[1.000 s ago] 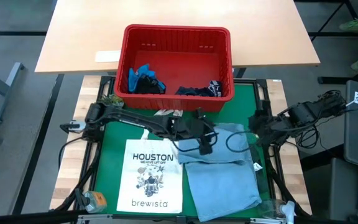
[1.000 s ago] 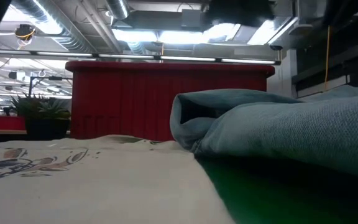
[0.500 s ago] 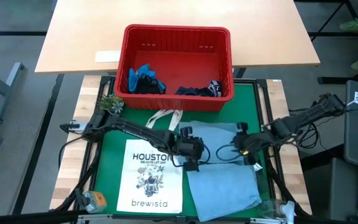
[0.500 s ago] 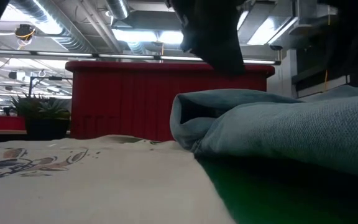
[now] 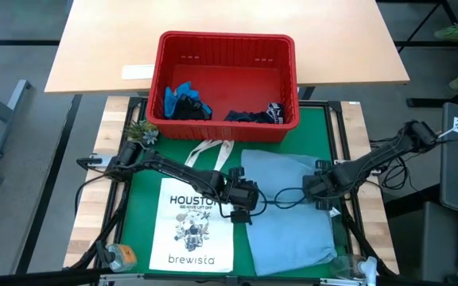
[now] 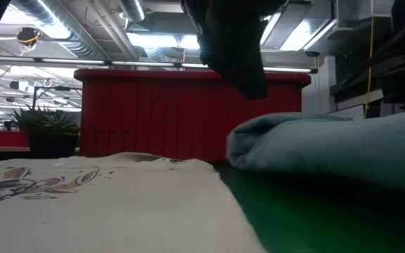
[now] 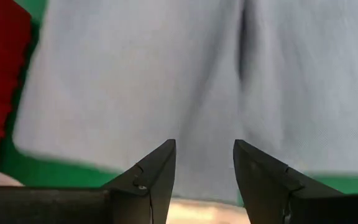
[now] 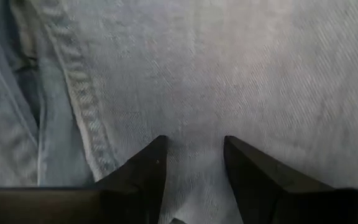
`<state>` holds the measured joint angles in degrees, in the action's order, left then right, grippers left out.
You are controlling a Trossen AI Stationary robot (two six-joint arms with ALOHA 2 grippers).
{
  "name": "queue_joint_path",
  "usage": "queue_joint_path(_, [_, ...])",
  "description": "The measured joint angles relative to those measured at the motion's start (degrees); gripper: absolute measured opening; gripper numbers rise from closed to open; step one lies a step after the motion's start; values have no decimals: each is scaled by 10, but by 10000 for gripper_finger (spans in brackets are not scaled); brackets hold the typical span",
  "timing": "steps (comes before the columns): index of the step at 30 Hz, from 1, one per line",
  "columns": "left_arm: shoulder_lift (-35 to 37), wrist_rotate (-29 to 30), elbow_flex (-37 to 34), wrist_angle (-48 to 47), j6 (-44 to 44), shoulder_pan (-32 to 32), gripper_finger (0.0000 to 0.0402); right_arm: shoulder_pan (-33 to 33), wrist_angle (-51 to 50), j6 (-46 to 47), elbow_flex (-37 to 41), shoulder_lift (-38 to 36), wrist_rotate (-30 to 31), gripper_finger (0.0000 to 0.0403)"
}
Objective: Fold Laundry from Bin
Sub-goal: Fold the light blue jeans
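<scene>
The denim shirt (image 5: 285,208) lies with its long axis near-to-far between the released left gripper (image 5: 241,208) at its left edge and released right gripper (image 5: 323,191) at its right.

The light blue denim shirt (image 5: 286,208) lies folded flat on the green mat, right half, a rough rectangle running from just near the bin down to the near edge. A stitched seam runs across it up close. The red bin (image 5: 226,83) sits at the far end, upright, slotted sides. Inside, a bright blue piece (image 5: 183,95) is bunched in the left corner and a dark navy one (image 5: 254,115) is crumpled along the near wall.
</scene>
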<state>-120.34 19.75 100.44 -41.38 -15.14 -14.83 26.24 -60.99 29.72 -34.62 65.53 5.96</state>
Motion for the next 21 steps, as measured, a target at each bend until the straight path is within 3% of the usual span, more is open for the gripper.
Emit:
queue_joint_path(15, [-107, -4, 3, 7, -23, 17, 155, 0, 15, -17, 0, 6, 9, 161])
queue_joint_path(21, [-107, -3, 4, -68, -23, 17, 152, 0, 56, -17, -1, 6, 16, 161])
